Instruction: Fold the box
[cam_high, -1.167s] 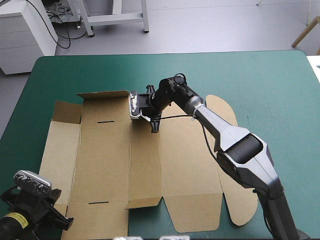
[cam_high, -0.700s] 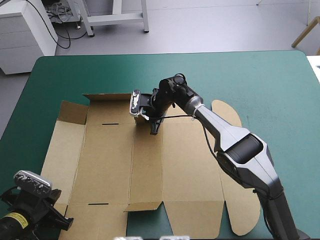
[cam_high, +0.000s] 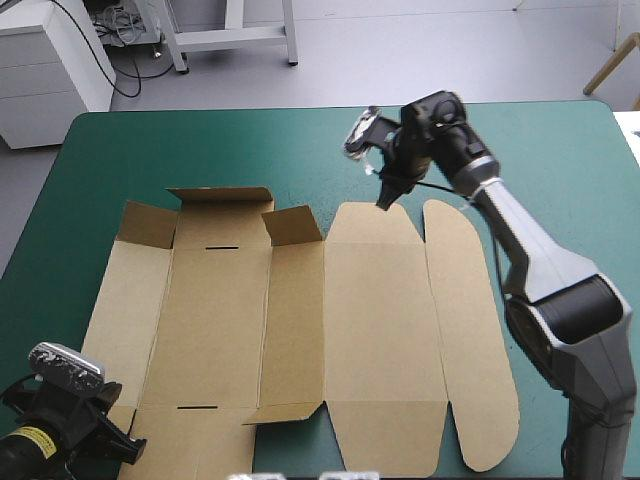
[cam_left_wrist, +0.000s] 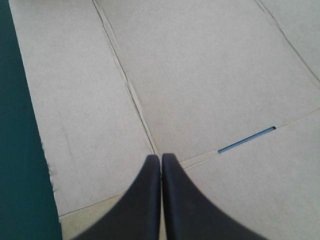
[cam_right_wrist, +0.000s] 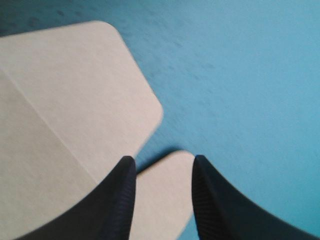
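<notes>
One brown box (cam_high: 370, 330) is laid almost flat across the teal-green counter (cam_high: 150, 150), with small far flaps raised. The right hand (cam_high: 384, 198) is held above its far edge, fingers parted, empty. The left hand (cam_left_wrist: 161, 157), fingers closed together, is poised over its near-left corner.

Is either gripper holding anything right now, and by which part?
Nothing is held. The right gripper hangs open above the box's far edge. The left gripper is shut and empty over the box's near left part.
</notes>
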